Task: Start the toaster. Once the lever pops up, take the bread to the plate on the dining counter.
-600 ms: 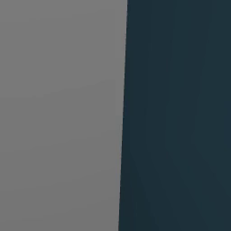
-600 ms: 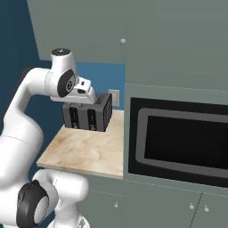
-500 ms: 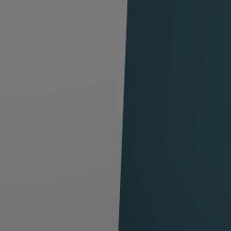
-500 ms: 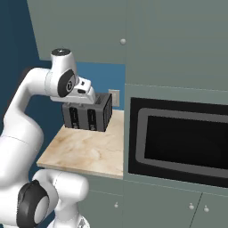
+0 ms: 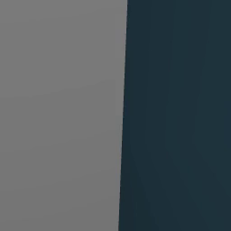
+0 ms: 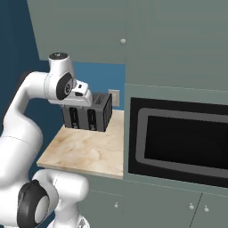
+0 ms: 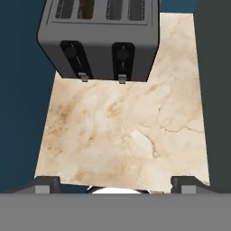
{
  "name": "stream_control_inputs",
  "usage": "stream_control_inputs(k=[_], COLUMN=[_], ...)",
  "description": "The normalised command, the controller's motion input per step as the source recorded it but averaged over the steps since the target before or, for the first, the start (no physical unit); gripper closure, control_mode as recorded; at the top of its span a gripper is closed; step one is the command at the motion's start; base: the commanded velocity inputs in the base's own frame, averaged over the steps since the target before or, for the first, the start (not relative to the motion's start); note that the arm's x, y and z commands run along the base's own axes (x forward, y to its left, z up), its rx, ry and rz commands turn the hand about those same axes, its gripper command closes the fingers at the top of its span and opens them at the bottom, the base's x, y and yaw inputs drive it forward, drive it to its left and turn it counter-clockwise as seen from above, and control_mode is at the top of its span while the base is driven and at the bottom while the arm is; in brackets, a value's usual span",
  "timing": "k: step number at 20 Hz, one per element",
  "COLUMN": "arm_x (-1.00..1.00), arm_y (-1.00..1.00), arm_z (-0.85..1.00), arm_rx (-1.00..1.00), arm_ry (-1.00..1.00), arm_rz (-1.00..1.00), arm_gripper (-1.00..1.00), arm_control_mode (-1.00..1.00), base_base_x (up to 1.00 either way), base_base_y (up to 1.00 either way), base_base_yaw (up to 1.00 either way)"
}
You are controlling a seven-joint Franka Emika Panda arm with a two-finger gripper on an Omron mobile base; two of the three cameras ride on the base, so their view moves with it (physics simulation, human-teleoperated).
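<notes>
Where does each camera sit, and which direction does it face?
Left base view: behind the arm's left, facing flat grey and dark blue surfaces.
Right base view: behind the arm's right, facing the toaster, the counter and a built-in oven; the white arm shows at left.
Hand view: above the counter, looking down at the toaster; open gripper at bottom.
Right base and hand views share toaster and counter.

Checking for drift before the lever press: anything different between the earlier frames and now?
Only the arm's pose visibly changed. In the right base view the arm is now slightly lower over the toaster on the marble counter, next to the built-in oven. In the hand view the fingers stand wide apart with nothing between them, and brown bread sits in one toaster slot.
</notes>
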Motion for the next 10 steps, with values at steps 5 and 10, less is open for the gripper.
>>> stream_control_inputs(k=[5,10], arm_x=[0.23,0.29], arm_y=[0.21,0.25], arm_z=[-0.16,-0.12], arm_rx=[0.00,0.00], arm_ry=[0.00,0.00], arm_rz=[-0.02,-0.03], arm_gripper=[-1.00,-1.00], arm_control_mode=[-1.00,-1.00], base_base_x=[0.00,0.00], base_base_y=[0.00,0.00], base_base_yaw=[0.00,0.00])
